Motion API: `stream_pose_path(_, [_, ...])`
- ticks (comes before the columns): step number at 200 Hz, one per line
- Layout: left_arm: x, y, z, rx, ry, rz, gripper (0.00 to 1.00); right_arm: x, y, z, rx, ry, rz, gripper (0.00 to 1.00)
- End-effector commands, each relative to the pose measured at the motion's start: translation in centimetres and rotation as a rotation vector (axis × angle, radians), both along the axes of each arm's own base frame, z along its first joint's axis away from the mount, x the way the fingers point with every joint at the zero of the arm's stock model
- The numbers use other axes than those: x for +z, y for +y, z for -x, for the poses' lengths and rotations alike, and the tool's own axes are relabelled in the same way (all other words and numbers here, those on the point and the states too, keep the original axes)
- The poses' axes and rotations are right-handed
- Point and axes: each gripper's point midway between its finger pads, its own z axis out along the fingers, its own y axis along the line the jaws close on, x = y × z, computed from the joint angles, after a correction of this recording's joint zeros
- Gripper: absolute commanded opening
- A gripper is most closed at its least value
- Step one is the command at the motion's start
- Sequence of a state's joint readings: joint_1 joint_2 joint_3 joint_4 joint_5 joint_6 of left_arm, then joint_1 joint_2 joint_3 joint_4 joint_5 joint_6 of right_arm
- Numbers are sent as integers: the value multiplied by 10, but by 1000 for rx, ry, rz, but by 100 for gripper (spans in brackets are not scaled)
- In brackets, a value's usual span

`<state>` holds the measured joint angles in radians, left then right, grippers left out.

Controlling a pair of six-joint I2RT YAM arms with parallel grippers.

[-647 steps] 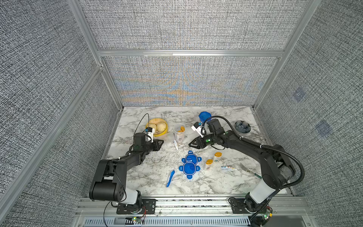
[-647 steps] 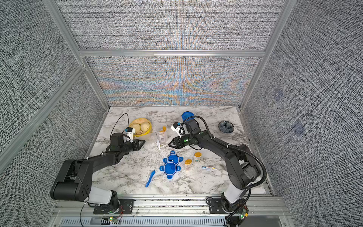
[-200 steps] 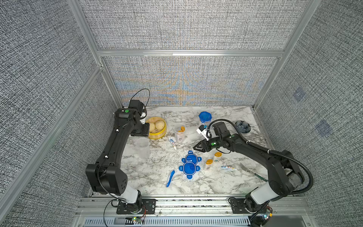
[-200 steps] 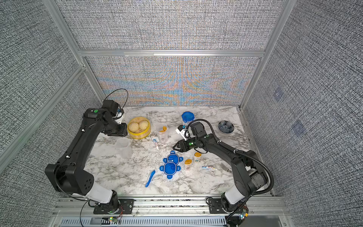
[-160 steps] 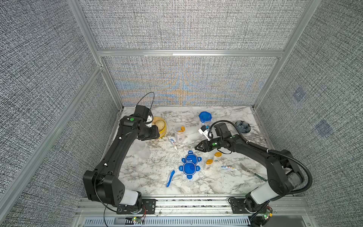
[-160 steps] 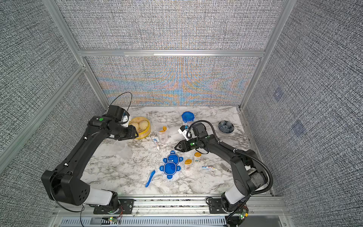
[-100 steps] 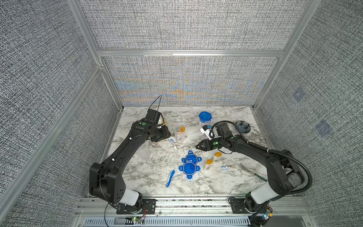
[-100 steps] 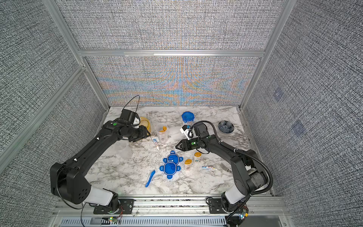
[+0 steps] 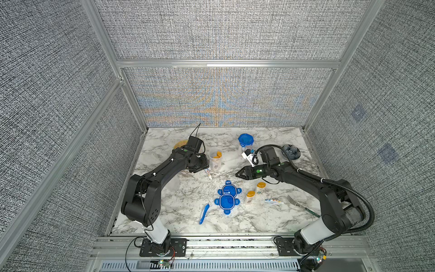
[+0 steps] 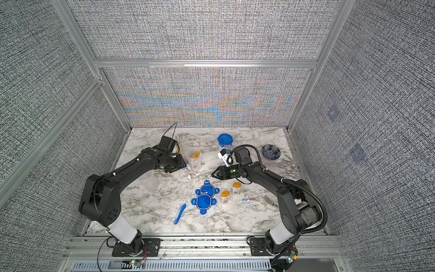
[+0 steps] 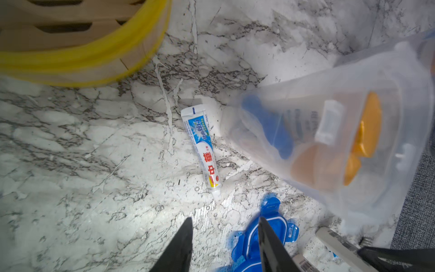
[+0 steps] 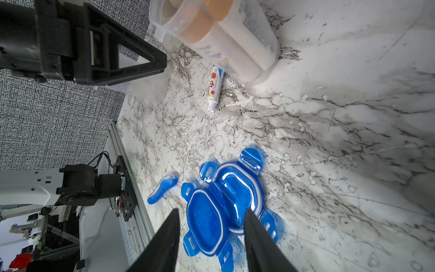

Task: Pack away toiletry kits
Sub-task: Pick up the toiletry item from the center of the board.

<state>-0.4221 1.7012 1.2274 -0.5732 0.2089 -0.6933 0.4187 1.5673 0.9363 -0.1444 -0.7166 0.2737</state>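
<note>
Left gripper (image 11: 224, 221) spread and empty, I see nothing between its jaws | toothpaste tube (image 11: 202, 148) lies flat just beyond its fingertips (image 11: 182, 247), beside the open tub (image 11: 306, 106) | left of centre on the surface (image 11: 94, 153).

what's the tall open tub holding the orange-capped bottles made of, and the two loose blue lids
Tall clear open tub: likely plastic, slightly frosted; the orange-capped white bottles show through its wall. Two loose blue clip lids: likely glossy moulded plastic; bright highlights, translucent tabs.
</note>
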Motion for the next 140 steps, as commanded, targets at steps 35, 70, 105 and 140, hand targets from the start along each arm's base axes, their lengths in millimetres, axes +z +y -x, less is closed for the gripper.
stream_pose_path(35, [-30, -8, -12, -6, 41, -7, 44, 5, -3, -2, -13, 2, -37, 46])
stream_pose_path(70, [-48, -9, -13, -18, 84, -21, 40, 4, -7, -4, -28, 7, -45, 46])
stream_pose_path(105, [-60, -7, -12, -41, 117, -56, 37, 3, -8, -4, -29, 11, -49, 45])
stream_pose_path(140, [-71, -8, -13, -49, 141, -61, 35, 3, -10, -4, -35, 6, -48, 45])
